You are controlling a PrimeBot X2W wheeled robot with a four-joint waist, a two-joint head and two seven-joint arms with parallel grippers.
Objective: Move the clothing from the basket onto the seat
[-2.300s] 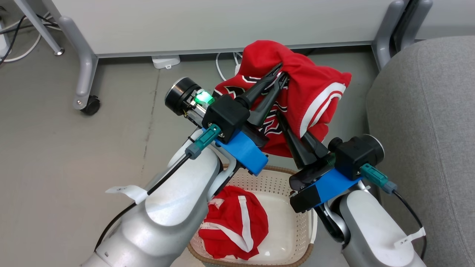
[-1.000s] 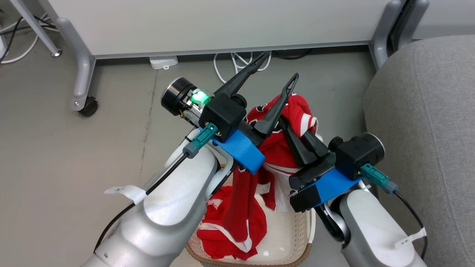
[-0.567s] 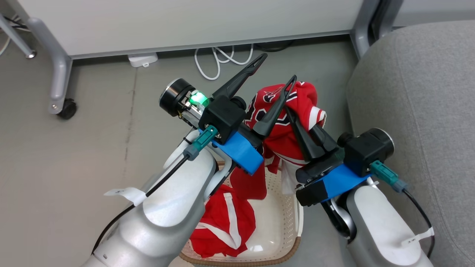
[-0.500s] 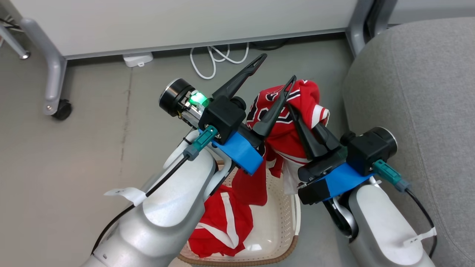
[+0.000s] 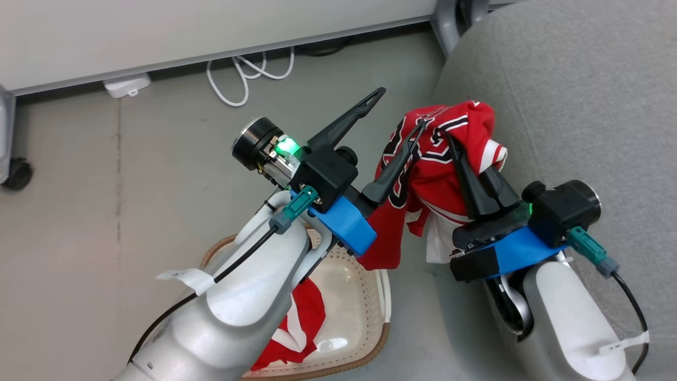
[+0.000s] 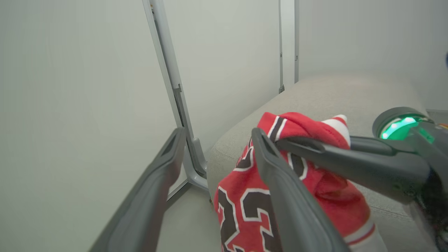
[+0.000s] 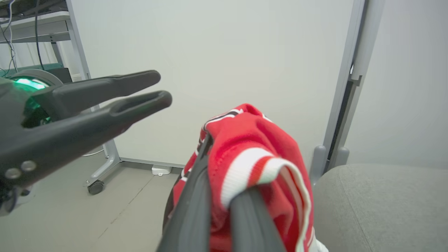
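A red jersey [image 5: 423,174] with black-and-white lettering hangs from my right gripper [image 5: 454,142], which is shut on its upper folds beside the edge of the grey seat [image 5: 571,95]. My left gripper [image 5: 403,108] stands open just left of the jersey, and its nearer finger lies against the cloth. The wrist views show the same: the jersey [image 7: 252,140] bunched between my right gripper's [image 7: 224,168] fingers, and the jersey [image 6: 238,196] behind my open left gripper [image 6: 217,134]. Below, the cream basket [image 5: 383,301] holds a second red garment [image 5: 304,317], partly hidden by my left forearm.
A white partition [image 5: 211,26] on grey legs [image 5: 447,21] stands behind. On the grey floor lie a coiled white cable [image 5: 248,69] and a white plug box [image 5: 126,84]. A caster wheel [image 5: 17,173] sits at far left.
My left gripper let go of the jersey and opened. My right gripper carried the jersey rightward from above the basket to the seat's edge. The camera has turned right.
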